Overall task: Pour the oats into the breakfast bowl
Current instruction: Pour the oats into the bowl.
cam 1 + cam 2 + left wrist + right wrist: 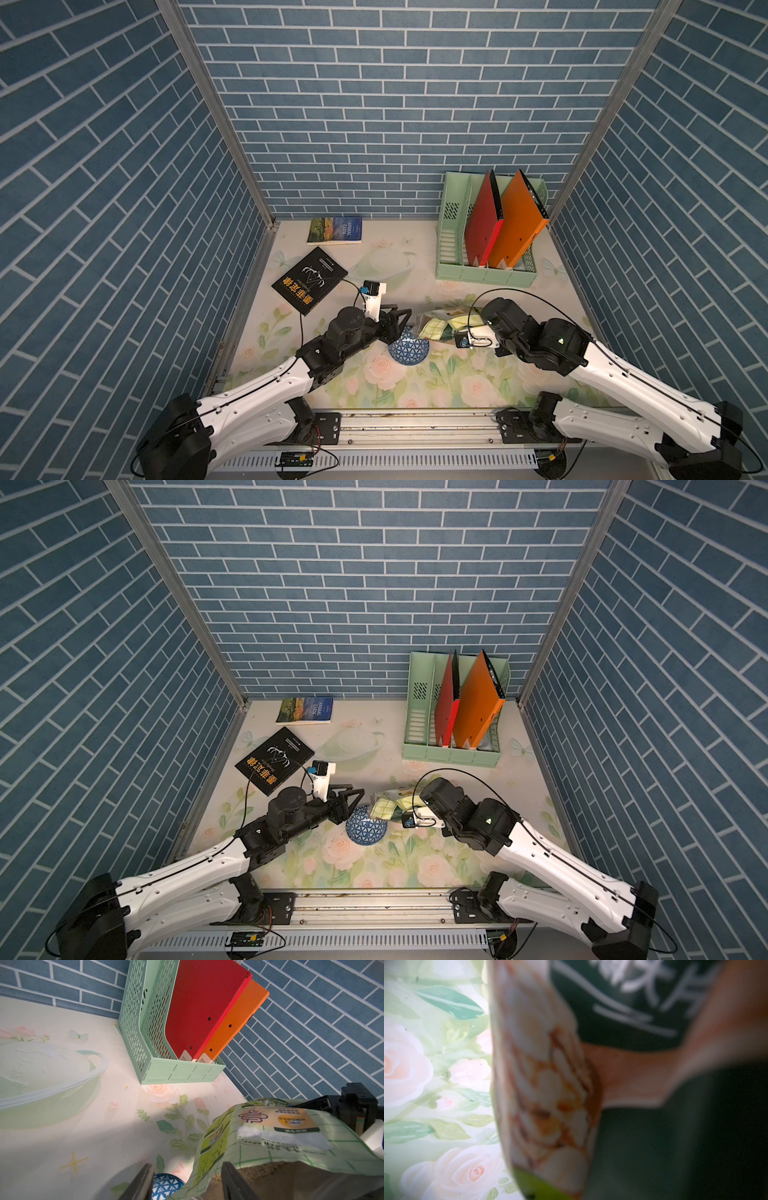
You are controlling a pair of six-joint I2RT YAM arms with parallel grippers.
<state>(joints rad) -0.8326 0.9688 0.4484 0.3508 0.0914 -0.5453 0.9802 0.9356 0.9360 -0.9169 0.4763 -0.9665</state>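
Note:
The oats bag (436,326), crinkly pale green with yellow labels, hangs tipped on its side, mouth toward the left arm and above the far rim of the breakfast bowl (409,351). That bowl is blue and white with triangles and stands on the floral table. My right gripper (457,328) is shut on the bag's body, and the bag (546,1084) fills the right wrist view. My left gripper (405,320) is open at the bag's mouth. In the left wrist view the bag's lip (199,1167) lies between the fingers, beige oats (259,1169) show inside, and the bowl (166,1186) sits below.
A mint file rack (486,272) with red and orange folders stands at the back right. A black book (309,280) lies left of the left gripper and a blue book (334,230) lies by the back wall. Blue brick walls close three sides.

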